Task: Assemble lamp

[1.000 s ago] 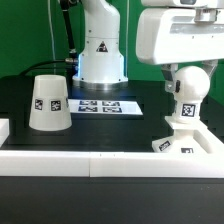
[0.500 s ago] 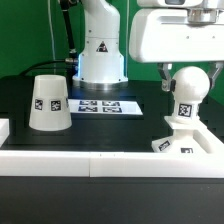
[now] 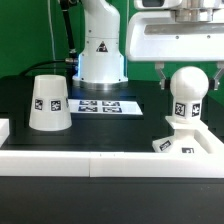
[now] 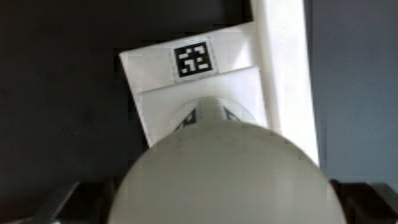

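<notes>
Black table point(image 3: 110, 125): white ball-shaped plastic bulb point(image 3: 187, 88) upright on flat angular white base point(image 3: 186, 142), directly beneath tool point(image 3: 188, 76), spread wide, gripping the bulb.

The marker board point(image 3: 98, 105) is white and carries black-and-white square tags. The bench point(image 3: 120, 128) under it is black. On the exterior view's left of the marker board, the shade point(image 3: 48, 103) is plain white with black-and-white square tags. On the marker board's other side, the bulb point(image 3: 187, 84) is white with a like tag on its stem, and the base point(image 3: 186, 141) is white with tags too. Behind the marker board, the pedestal point(image 3: 100, 45) is white with what seems a dark triangle sticker. In the wrist view the bulb looks a blurred pale grey-white.
</notes>
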